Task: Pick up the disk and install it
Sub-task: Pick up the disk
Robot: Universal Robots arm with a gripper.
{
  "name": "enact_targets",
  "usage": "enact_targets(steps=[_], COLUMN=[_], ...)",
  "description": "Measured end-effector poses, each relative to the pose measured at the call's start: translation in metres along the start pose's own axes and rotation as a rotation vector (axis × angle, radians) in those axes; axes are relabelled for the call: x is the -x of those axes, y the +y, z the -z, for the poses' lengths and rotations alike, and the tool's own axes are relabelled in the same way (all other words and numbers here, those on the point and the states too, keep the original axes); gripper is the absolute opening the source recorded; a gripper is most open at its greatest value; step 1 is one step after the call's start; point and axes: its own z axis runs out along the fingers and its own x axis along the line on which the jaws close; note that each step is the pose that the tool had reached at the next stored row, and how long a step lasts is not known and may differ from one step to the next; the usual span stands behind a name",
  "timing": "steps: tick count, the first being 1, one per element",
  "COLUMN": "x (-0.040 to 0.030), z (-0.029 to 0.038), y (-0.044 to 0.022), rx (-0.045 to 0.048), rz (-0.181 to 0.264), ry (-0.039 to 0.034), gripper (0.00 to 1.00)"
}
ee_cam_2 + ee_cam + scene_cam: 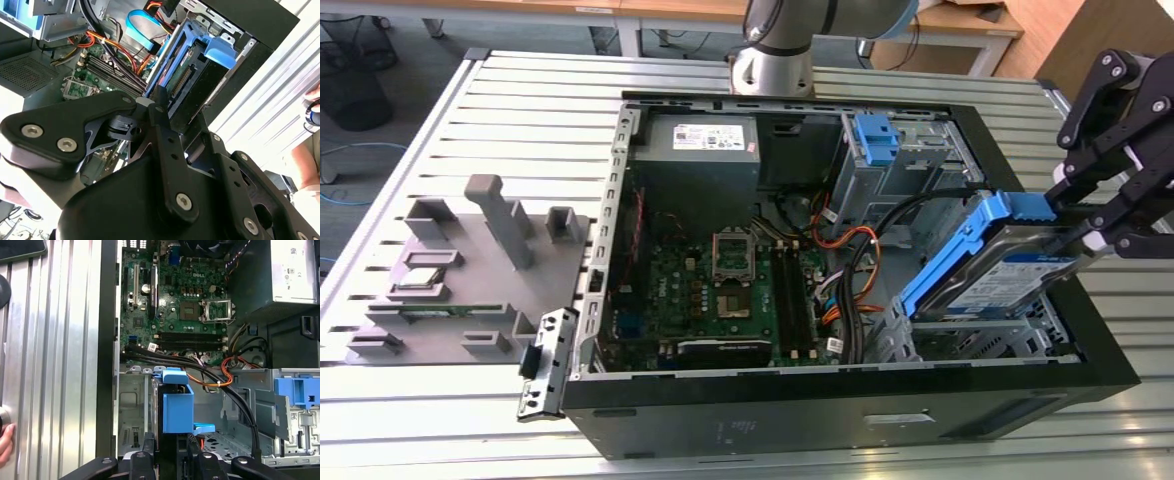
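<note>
tilted disk (1007,268) in claw (1083,230)

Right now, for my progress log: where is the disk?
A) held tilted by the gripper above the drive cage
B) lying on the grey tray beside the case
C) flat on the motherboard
A: in the exterior view the gripper clamps the disk, tilted, over the drive cage.

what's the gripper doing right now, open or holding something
The gripper is closed on the flat silver-grey metal disk in its bright blue plastic bracket, holding it tilted over the open black metal computer case.
</note>
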Motion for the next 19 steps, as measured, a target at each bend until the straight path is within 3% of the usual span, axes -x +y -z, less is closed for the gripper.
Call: enact_targets(steps=[9,19], x=[-0.0022,-0.0021], z=[-0.0112,-0.0094], y=[-0.0009,-0.0007], rx=[0.0000,0.0001], rz=[0.000,0.000], ry=[0.0002,-0.0015], gripper=[0.35,0.35])
